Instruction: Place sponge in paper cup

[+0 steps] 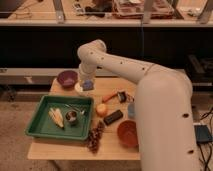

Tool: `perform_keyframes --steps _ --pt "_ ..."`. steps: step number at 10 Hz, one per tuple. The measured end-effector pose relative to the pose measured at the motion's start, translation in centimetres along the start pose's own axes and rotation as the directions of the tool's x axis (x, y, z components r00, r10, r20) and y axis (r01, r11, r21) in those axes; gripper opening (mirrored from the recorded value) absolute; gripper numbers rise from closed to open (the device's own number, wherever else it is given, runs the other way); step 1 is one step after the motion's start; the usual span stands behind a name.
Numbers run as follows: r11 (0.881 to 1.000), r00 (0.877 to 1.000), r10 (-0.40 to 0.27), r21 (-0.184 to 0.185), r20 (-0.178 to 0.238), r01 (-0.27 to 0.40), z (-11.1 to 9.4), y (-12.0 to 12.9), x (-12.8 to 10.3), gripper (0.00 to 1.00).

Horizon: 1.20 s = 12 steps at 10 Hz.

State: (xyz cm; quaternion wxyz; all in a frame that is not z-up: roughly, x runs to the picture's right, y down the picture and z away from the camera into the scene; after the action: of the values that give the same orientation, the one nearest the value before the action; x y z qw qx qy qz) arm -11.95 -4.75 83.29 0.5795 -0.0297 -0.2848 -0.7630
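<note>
Nearest on the worktop lay a bunch of grapes and a green tray, with an orange bowl to the right. Farther back, the hand hung at the paper cup, beside a purple bowl. It seemingly gripped the bluish sponge right over the cup's mouth. Judging by this, release remained.

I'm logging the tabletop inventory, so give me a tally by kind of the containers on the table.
Bowls: 2 (purple bowl, orange-red bowl)
Trays: 1 (green tray)
Small metal cups: 1 (metal cup in the tray)
Paper cups: 1 (paper cup under the gripper)
Light-blue cups: 1 (light-blue cup by the orange-red bowl)
Total: 6
</note>
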Motion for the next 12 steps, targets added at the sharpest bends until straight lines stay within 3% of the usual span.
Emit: perform_keyframes --steps 7,12 --pt "1.0 1.0 -0.005 0.022 0.009 0.005 1.8 -0.1 1.1 0.0" --pt "0.998 0.999 0.025 0.062 0.024 -0.026 3.2 -0.8 1.8 0.0"
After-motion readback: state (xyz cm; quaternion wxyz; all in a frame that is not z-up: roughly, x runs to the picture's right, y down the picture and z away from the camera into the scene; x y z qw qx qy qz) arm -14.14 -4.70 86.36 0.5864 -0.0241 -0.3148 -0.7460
